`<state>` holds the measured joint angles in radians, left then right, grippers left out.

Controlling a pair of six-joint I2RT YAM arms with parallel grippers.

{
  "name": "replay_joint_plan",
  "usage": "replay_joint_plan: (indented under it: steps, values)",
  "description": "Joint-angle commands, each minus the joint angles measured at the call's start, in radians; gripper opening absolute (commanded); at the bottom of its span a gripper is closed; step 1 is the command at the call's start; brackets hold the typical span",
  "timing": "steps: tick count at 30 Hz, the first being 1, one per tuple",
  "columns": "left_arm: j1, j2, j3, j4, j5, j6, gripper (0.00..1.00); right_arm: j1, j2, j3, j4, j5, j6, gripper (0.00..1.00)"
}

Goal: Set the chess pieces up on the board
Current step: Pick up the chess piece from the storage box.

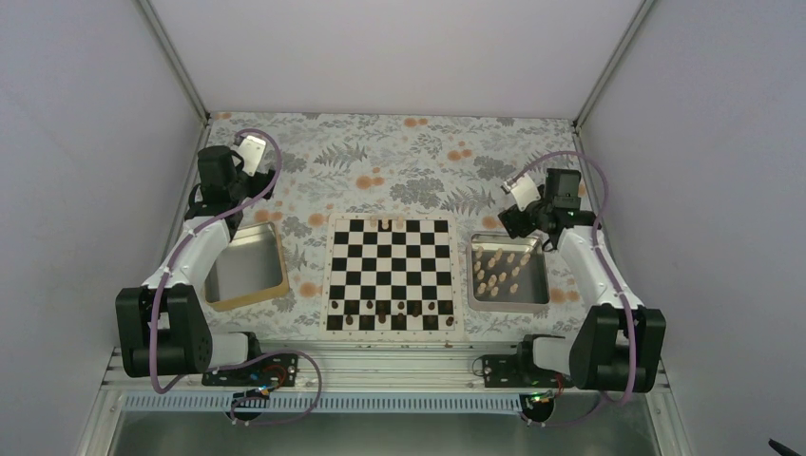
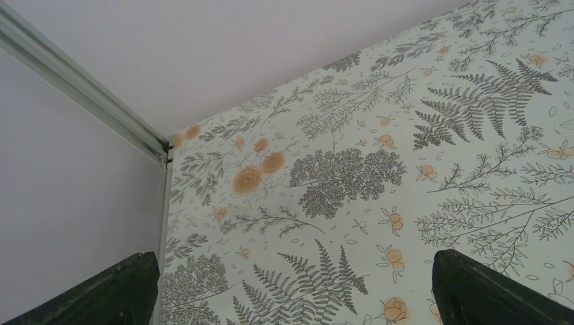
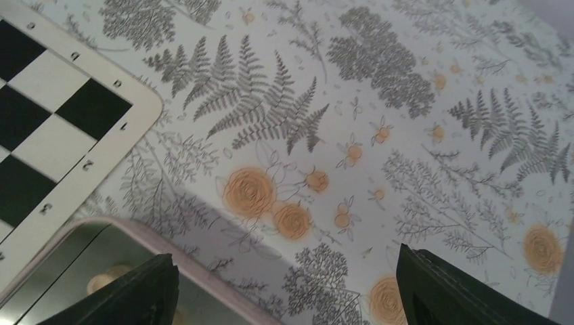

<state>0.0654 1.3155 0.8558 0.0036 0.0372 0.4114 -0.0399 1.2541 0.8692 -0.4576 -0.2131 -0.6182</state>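
Many chess pieces (image 1: 497, 271) near right pincer (image 3: 287, 284)

My table (image 1: 399, 152) has this fern-and-flower print; the board (image 1: 390, 266) sits in the middle of it; left tray (image 1: 252, 268) and right tray (image 1: 534, 283) flank the board

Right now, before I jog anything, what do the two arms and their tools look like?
The left arm and right arm match: white link shells, black joint housings and blocky black shoulders. A lilac cable loops along each, and a small white box sits near each wrist. The left tool and right tool have dark, wedge-shaped fingers.
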Motion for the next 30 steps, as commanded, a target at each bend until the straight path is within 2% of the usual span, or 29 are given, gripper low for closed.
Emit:
replay_joint_plan:
  steps: [1, 6, 9, 12, 18, 25, 30]
  values:
    - [0.005, -0.010, 0.010, -0.006, 0.018, 0.013, 1.00, -0.003, -0.010, 0.047, -0.134, -0.031, -0.077, 0.83]
    - [0.006, 0.000, 0.006, -0.012, 0.037, 0.020, 1.00, -0.002, 0.040, 0.116, -0.325, -0.056, -0.169, 0.83]
    - [0.005, 0.007, 0.004, -0.012, 0.049, 0.023, 1.00, -0.003, 0.091, 0.145, -0.400, -0.052, -0.206, 0.79]
    - [0.005, 0.013, 0.000, -0.010, 0.052, 0.023, 1.00, -0.003, 0.125, 0.140, -0.413, -0.040, -0.217, 0.75]
    - [0.005, 0.011, 0.003, -0.021, 0.072, 0.032, 1.00, -0.003, 0.131, 0.099, -0.402, -0.045, -0.227, 0.75]
    - [0.005, 0.029, 0.006, -0.025, 0.073, 0.035, 1.00, -0.003, 0.169, 0.071, -0.409, -0.071, -0.234, 0.60]
    - [0.005, 0.036, 0.004, -0.024, 0.071, 0.037, 1.00, -0.002, 0.205, 0.051, -0.379, -0.073, -0.226, 0.59]
